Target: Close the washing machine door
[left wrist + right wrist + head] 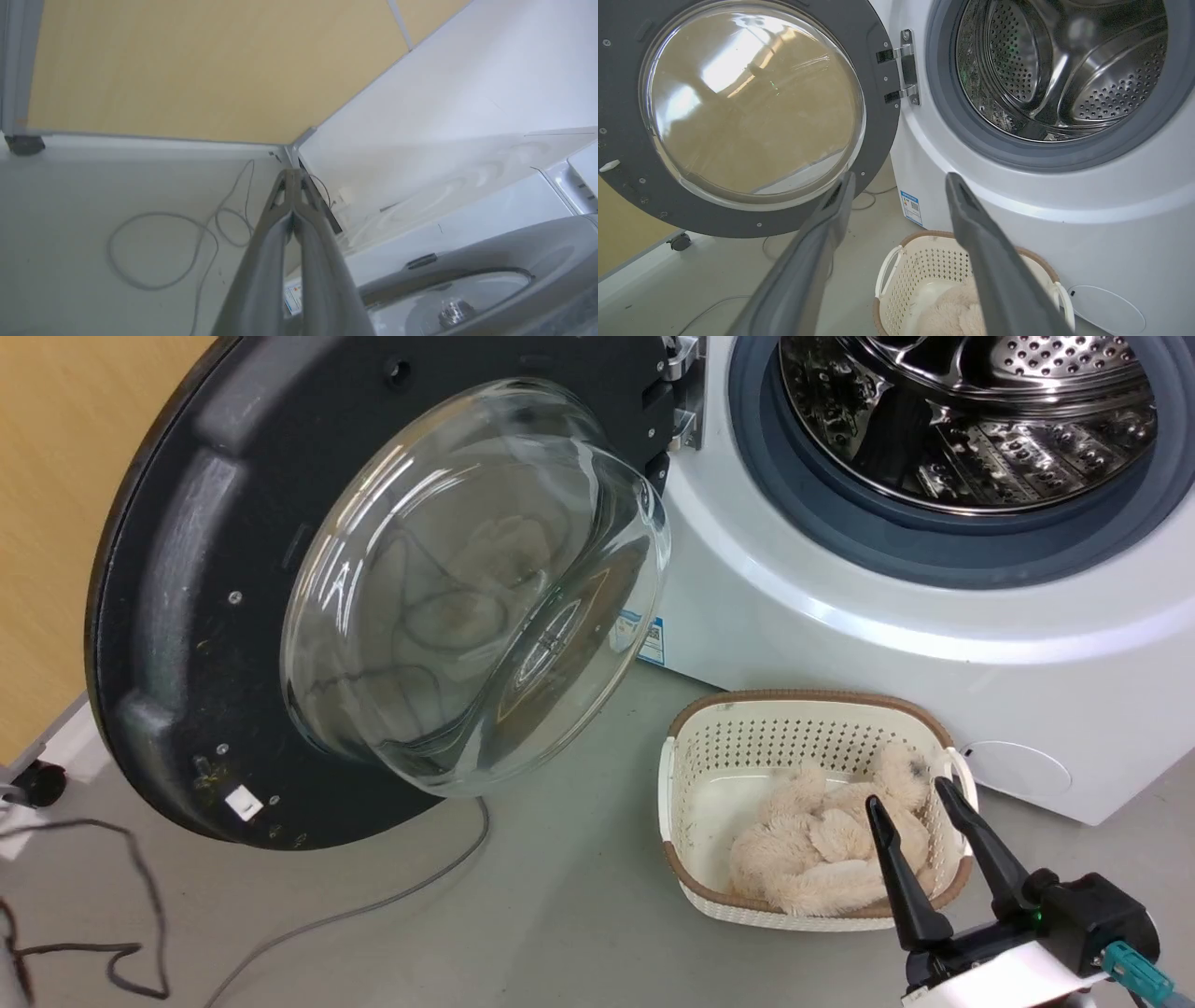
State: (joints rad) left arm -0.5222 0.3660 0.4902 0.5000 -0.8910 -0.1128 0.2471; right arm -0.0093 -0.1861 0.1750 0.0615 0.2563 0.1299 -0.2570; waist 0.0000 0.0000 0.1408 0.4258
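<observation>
Left wrist view: left gripper [293, 177] pressed together, empty, just behind the outer face of the washing machine door [537, 242], not touching. Right gripper [907, 795] spread, empty, above the basket [803, 695]. Door swung wide on its hinge [906, 65], well off the washing machine [840, 644], drum [971, 420] exposed. Nothing done yet; whole swing and latching left.

The washing machine door [373, 607] is hanging open up-left of the fingers [901, 877] of the right gripper [907, 793], with the washing machine [840, 616] standing beyond them. The basket [812, 719] is sitting on the floor [560, 896] close by their tips, before the machine, holding fluffy cloth [822, 859].
</observation>
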